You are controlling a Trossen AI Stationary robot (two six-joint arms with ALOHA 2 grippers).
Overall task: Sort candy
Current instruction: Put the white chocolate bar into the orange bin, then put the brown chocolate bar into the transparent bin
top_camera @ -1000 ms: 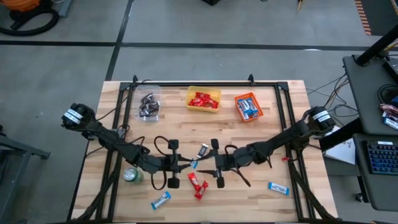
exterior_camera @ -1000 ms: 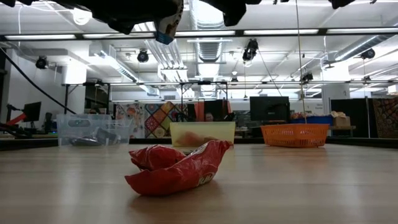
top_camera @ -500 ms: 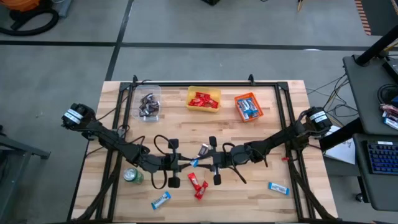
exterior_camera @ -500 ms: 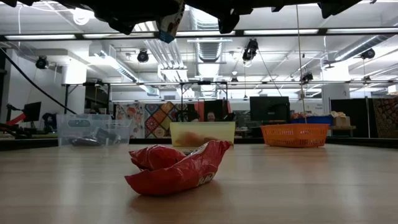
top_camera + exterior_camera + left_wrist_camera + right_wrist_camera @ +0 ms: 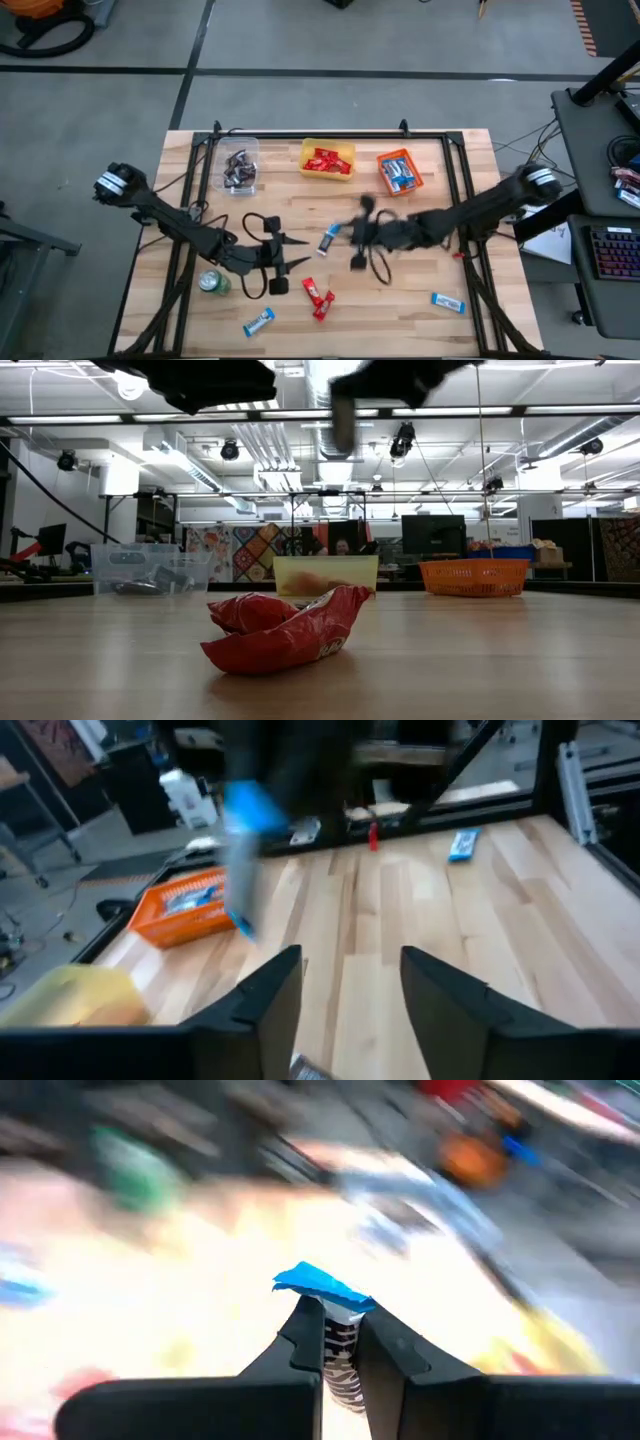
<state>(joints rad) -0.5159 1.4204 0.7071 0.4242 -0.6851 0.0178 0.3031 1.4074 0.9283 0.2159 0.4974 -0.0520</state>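
The blue candy bar (image 5: pixel 335 1342) has just changed hands: a moment ago the left tool (image 5: pixel 283 252) held it pinched above the middle of the table (image 5: pixel 440 325), and now its fingers (image 5: pixel 270 995) stand spread and empty while the right tool (image 5: pixel 340 236) has closed on the bar and swung away toward the back of the table. The right wrist view shows the bar clamped upright between the fingers (image 5: pixel 305 1342), its blue end sticking out past the tips. By my reading, the handover is done and what is left is carrying this bar to the orange basket (image 5: pixel 398 172), where the other blue ones lie. Two red bars (image 5: pixel 317 296) and two more blue ones (image 5: pixel 258 321) (image 5: pixel 447 301) wait loose on the front of the table.
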